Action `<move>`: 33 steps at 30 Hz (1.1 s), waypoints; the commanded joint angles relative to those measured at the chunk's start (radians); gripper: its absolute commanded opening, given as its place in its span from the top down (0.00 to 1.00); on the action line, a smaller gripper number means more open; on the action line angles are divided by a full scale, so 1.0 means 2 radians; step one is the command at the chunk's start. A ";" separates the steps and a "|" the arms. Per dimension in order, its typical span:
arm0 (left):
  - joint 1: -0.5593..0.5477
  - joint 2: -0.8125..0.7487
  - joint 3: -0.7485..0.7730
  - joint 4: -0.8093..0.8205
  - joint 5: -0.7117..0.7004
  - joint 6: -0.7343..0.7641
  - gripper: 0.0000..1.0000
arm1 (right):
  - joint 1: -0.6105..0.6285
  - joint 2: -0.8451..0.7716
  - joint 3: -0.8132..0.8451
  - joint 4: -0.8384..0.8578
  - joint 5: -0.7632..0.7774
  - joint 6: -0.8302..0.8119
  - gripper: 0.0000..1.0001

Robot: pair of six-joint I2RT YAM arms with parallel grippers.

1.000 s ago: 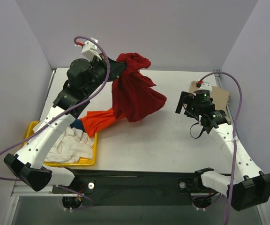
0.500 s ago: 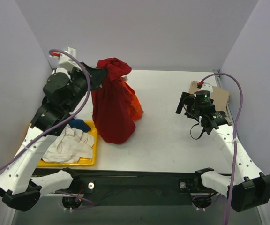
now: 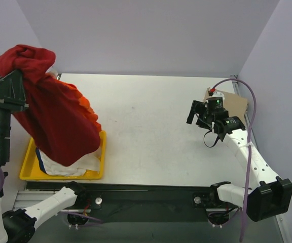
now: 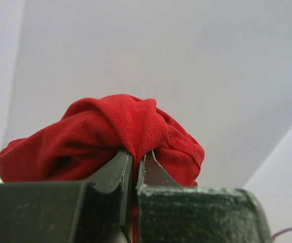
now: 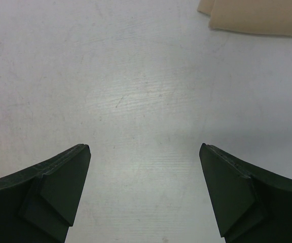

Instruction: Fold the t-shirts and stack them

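Observation:
My left gripper (image 3: 22, 71) is shut on the dark red t-shirt (image 3: 55, 121) and holds it high at the far left, close to the top camera. The cloth hangs down over the yellow tray (image 3: 65, 176). In the left wrist view the jaws (image 4: 134, 159) pinch a bunched fold of the dark red shirt (image 4: 105, 131). An orange shirt (image 3: 87, 109) peeks out behind the red one. A white shirt (image 3: 82, 164) lies in the tray. The tan shirt (image 3: 234, 104) lies folded at the right, also in the right wrist view (image 5: 257, 15). My right gripper (image 3: 196, 114) is open and empty above bare table (image 5: 144, 152).
The yellow tray stands at the table's near left corner. Purple walls close the table on the left, back and right. A purple cable (image 3: 250, 111) loops over the right arm. The blue shirt is hidden.
My left gripper has swung left and up toward the camera, carrying the dark red shirt from the table's back middle to above the tray. The right arm has barely moved.

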 commanded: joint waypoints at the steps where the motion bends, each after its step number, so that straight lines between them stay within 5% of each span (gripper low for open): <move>1: 0.001 -0.011 0.007 -0.016 -0.054 0.040 1.00 | -0.001 0.005 0.021 -0.002 -0.011 0.006 0.06; 8: 0.000 -0.033 -0.131 -0.056 -0.090 -0.002 1.00 | -0.002 0.025 0.028 -0.002 -0.032 0.010 0.06; 13: 0.002 -0.013 -0.286 -0.074 -0.057 -0.082 1.00 | -0.002 0.028 0.028 -0.002 -0.031 0.008 0.06; 19: 0.041 0.019 -0.364 -0.131 -0.003 -0.122 1.00 | -0.003 0.019 0.015 -0.002 -0.025 0.007 0.06; 25: 0.076 0.000 -0.401 -0.169 0.073 -0.153 0.47 | -0.003 0.023 0.012 -0.002 -0.025 0.007 0.06; 33: 0.098 -0.021 -0.471 -0.110 0.146 -0.175 0.34 | -0.002 0.032 0.018 -0.002 -0.032 0.006 0.06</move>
